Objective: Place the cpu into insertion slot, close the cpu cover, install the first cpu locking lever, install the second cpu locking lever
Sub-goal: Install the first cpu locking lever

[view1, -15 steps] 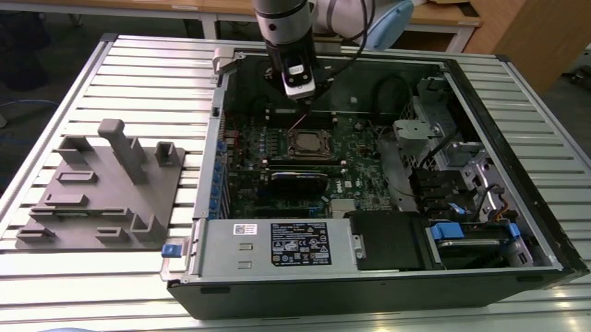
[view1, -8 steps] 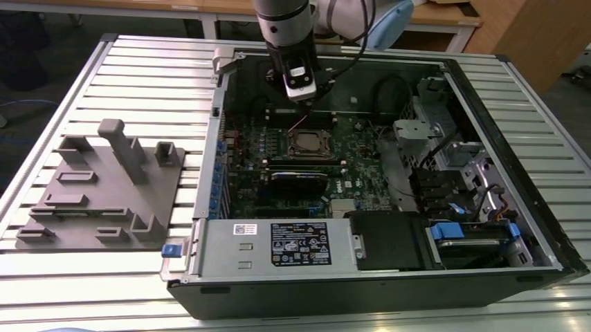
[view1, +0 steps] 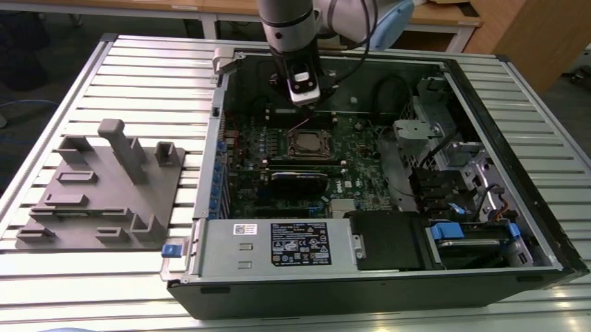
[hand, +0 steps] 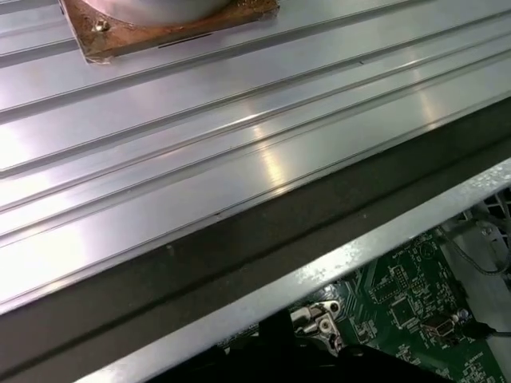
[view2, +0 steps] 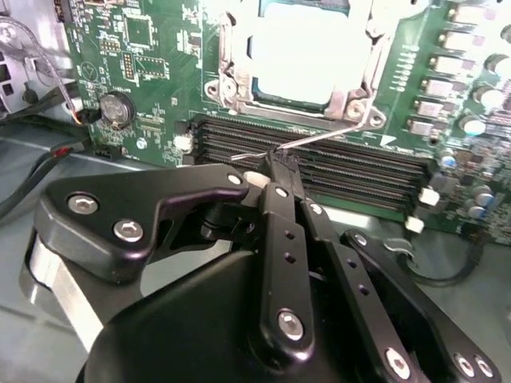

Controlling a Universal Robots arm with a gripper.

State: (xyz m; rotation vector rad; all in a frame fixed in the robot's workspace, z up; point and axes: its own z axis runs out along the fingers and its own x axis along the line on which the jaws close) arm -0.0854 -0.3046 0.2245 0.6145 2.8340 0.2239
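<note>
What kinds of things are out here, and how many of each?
Robot arm: 1
Open computer: 1
Grey plastic rack: 1
Thin wire lever, at the tip of the end effector: 1
Total: 4

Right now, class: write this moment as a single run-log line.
gripper: shut at locking lever | cpu: seated in insertion slot | cpu cover: closed

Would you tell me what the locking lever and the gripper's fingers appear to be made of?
The locking lever looks like thin bare steel wire, silvery and glinting. The gripper has fingers that look like matte black metal or hard plastic, with visible screws.
</note>
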